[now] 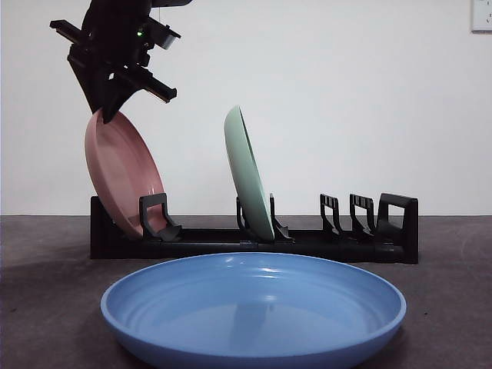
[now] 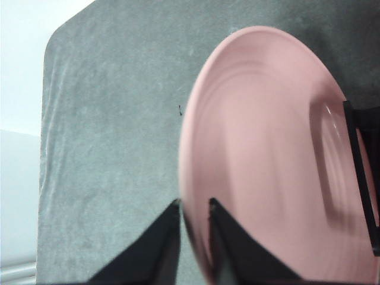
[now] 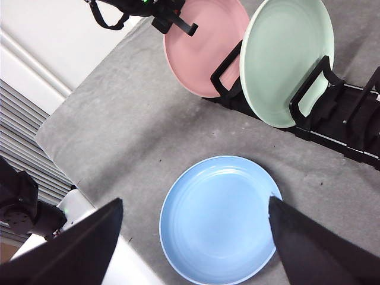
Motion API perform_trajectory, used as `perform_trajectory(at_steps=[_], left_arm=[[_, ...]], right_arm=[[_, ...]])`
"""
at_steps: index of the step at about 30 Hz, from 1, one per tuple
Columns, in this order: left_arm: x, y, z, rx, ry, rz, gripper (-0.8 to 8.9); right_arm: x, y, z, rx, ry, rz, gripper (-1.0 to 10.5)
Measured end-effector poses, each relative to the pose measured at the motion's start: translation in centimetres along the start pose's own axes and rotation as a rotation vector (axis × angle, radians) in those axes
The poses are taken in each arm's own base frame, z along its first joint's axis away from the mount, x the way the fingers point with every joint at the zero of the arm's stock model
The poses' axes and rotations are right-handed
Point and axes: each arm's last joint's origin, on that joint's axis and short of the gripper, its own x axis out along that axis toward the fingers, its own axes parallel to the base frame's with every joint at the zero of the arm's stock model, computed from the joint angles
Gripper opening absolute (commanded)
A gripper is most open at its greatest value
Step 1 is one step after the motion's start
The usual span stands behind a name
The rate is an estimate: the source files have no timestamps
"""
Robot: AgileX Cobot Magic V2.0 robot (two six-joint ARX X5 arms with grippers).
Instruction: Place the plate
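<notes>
The left gripper (image 1: 104, 115) was clamped on the top rim of the pink plate (image 1: 123, 175), one jaw on each face of the rim, as the left wrist view confirmed (image 2: 193, 208). The right gripper (image 3: 193, 237) hung high above the table with its jaws spread wide, holding nothing. The table (image 1: 46, 292) was covered in a grey, felt-like mat with a rounded corner, and a plain white wall (image 1: 346, 92) stood behind it; a small white fitting showed at the wall's upper corner. A ribbed light-coloured panel was visible beyond the table edge in the right wrist view. The pink plate stood on edge in the end slot of the black dish rack (image 1: 254, 238), its lower rim seated behind a black upright, its top tilted outward away from the rack's middle, and its concave face turned toward the green plate (image 1: 247, 173). Its long axis ran steeply upward, leaning off vertical. The green plate stood on edge in a slot near the rack's middle, well apart from the pink one, leaning the same way. The remaining slots at the far end held only their uprights. A blue plate (image 1: 254, 307) lay flat on the mat, face up, in front of the rack.
</notes>
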Motion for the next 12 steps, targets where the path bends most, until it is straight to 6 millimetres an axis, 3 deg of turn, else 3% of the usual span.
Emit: perform_trajectory(at_steps=[12], left_arm=[[0.00,0.17,0.32,-0.022,-0.022,0.012,0.13]], right_arm=[[0.00,0.00,0.00,0.000,0.000,0.000,3.9]])
